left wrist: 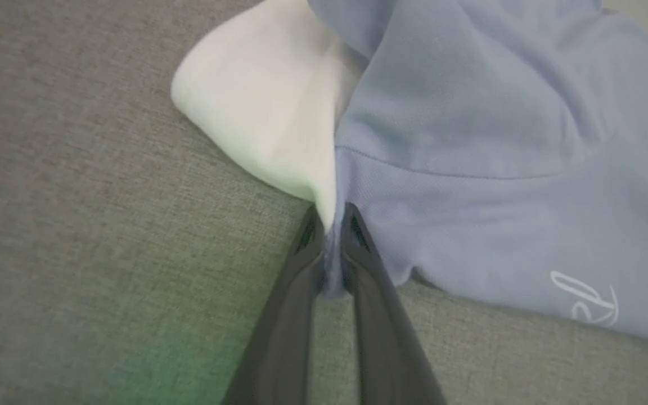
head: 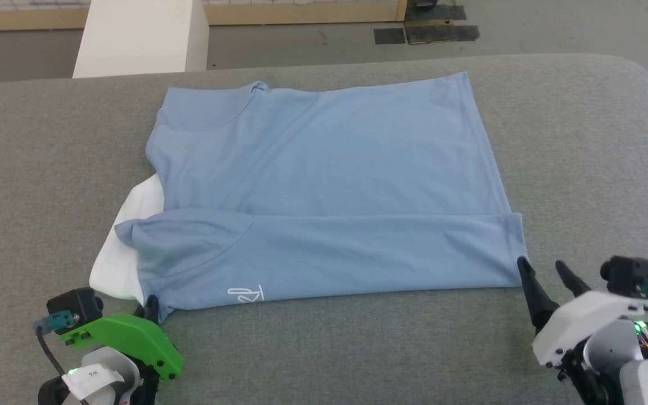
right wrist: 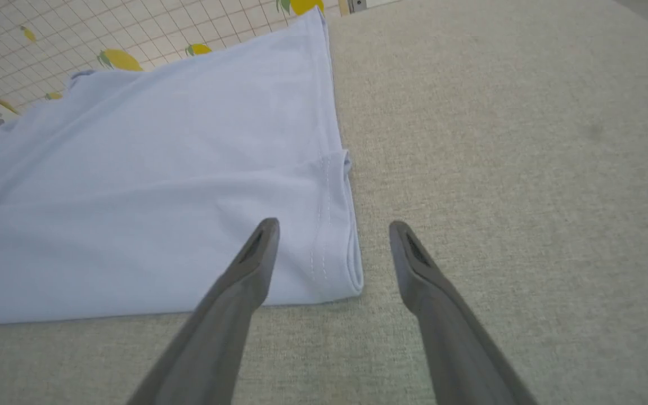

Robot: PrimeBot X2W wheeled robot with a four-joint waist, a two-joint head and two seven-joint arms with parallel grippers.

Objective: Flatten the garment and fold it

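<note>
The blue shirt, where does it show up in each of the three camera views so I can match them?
Head view: the shirt lies across the middle.
Left wrist view: upper right, a corner next to its white part pinched by the left end effector.
Right wrist view: left half, hem corner by the open right end effector.
Shared landmark: the grey surface under it.
</note>
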